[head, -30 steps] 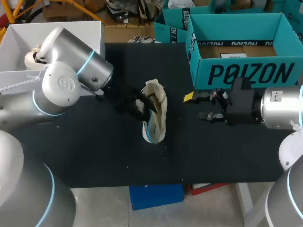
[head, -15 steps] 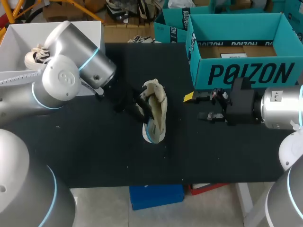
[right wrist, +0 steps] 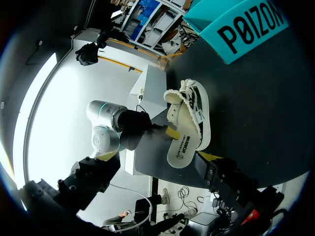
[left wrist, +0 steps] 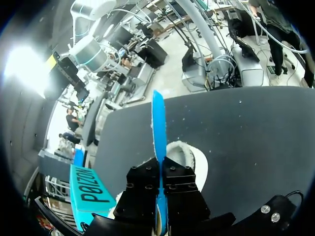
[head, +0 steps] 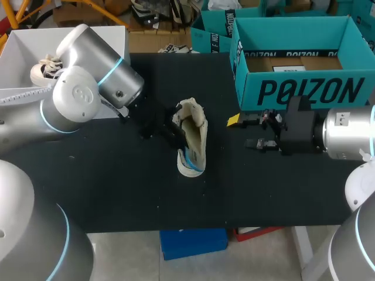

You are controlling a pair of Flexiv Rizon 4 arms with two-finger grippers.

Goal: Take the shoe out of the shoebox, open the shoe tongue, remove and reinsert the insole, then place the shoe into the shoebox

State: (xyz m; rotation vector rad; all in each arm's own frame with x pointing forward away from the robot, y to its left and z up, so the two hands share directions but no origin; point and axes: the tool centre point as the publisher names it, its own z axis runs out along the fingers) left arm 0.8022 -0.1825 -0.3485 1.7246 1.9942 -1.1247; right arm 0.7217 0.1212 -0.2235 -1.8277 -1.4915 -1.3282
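Black matte desk [head: 117,193]. Left claw [left wrist: 160,178] is closed flat on a thin blue foam insole [left wrist: 158,128], gripped edge-on, with the insole's free end reaching ahead over the cream low-top shoe [head: 192,137]. The shoe stands upright at the desk's centre. Right claw [head: 243,132] stands open and empty toward the right edge, just in front of the teal cardboard shoebox [head: 299,88] at the far right corner.

Assessment: the insole is light and floppy and likely to buckle, so hold it close to its end. The shoe is light with a soft upper and is best taken at the firmer heel collar.
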